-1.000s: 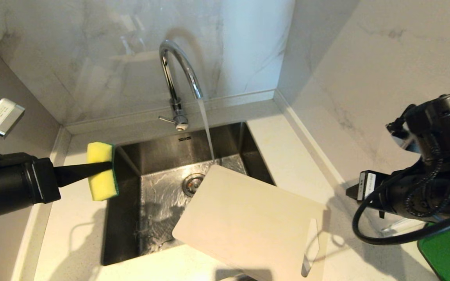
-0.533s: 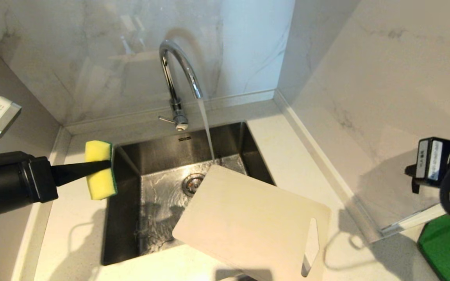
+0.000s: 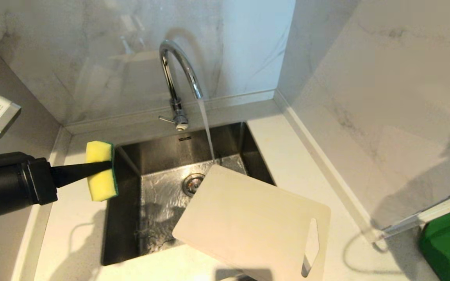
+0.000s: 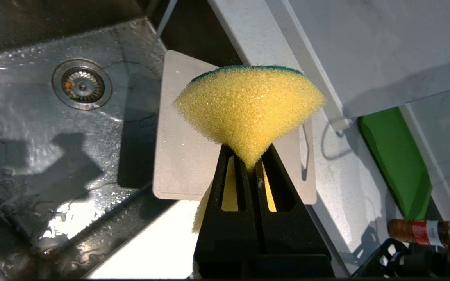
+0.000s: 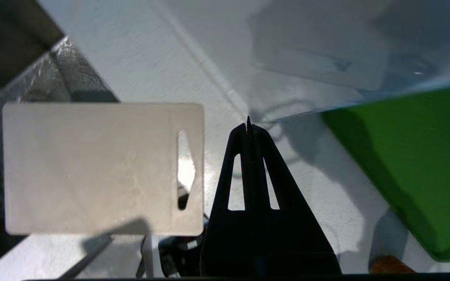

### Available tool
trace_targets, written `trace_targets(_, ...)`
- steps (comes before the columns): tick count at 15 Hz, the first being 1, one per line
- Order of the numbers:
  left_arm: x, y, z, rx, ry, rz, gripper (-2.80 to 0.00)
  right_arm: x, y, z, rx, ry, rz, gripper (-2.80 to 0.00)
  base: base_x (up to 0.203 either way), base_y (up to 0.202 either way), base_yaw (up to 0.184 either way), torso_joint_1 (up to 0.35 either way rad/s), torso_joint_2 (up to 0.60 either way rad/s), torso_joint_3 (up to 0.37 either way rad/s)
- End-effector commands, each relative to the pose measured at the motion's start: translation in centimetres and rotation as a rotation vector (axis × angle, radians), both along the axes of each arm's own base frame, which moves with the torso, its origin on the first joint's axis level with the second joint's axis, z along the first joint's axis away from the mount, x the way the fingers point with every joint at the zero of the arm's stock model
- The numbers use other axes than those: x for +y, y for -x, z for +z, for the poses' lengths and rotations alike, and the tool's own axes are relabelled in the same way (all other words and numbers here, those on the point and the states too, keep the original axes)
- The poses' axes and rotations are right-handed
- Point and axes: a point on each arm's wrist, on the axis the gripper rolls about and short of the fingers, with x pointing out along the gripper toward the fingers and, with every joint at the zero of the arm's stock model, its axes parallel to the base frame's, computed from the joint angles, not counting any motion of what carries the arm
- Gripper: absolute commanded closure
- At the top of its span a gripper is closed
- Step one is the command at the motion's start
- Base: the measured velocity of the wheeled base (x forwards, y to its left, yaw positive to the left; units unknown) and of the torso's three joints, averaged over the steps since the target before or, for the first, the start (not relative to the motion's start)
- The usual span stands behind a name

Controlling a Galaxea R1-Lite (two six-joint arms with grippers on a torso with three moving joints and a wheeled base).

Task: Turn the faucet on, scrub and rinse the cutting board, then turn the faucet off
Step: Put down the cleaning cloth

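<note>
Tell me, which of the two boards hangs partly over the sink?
The off-white cutting board, with a slot handle at one end; its far corner juts over the sink. The green board lies farther right, on the counter.

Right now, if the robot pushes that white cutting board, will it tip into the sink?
Probably. The cutting board hangs partly over the sink, so a push could tip it. It looks thin and stiff, likely light. Water from the faucet falls near its corner, maybe making it slippery.
</note>
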Motion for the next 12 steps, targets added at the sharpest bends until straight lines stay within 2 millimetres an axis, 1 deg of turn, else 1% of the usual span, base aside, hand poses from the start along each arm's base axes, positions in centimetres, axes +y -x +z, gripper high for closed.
trace_targets(1, -0.1, 0.2, 0.1, -0.005, 0.004, -0.006, 0.0, -1.0, 2.7, -0.3, -0.031, -0.002, -0.067, 0.0, 0.0, 0.0, 0.0, 0.0, 0.0, 0.0)
trace_targets(3, -0.1, 0.2, 0.1, -0.005, 0.005, -0.008, 0.0, -1.1, 4.2, -0.4, -0.058, -0.005, -0.065, 0.0, 0.0, 0.0, 0.0, 0.0, 0.0, 0.0)
trace_targets(4, -0.1, 0.2, 0.1, -0.005, 0.005, -0.009, 0.0, -1.1, 4.2, -0.8, -0.044, -0.003, -0.062, 0.0, 0.0, 0.0, 0.0, 0.0, 0.0, 0.0)
trace_targets(5, -0.1, 0.3, 0.1, -0.006, 0.005, -0.013, 0.0, -1.1, 4.7, -1.0, -0.052, -0.002, -0.057, 0.0, 0.0, 0.0, 0.0, 0.0, 0.0, 0.0)
trace_targets(7, -0.2, 0.2, 0.2, -0.008, 0.006, -0.014, 0.0, -1.1, 5.4, -1.0, -0.076, -0.01, 0.01, 0.0, 0.0, 0.0, 0.0, 0.0, 0.0, 0.0)
trace_targets(9, -0.2, 0.2, 0.2, -0.006, 0.005, -0.014, 0.0, -0.9, 6.6, -1.0, -0.125, 0.011, 0.182, 0.0, 0.0, 0.0, 0.0, 0.0, 0.0, 0.0)
trace_targets(12, -0.2, 0.2, 0.1, -0.005, 0.0, -0.013, 0.0, -0.5, 8.3, -2.9, -0.124, 0.129, 0.476, 0.0, 0.0, 0.0, 0.0, 0.0, 0.0, 0.0)
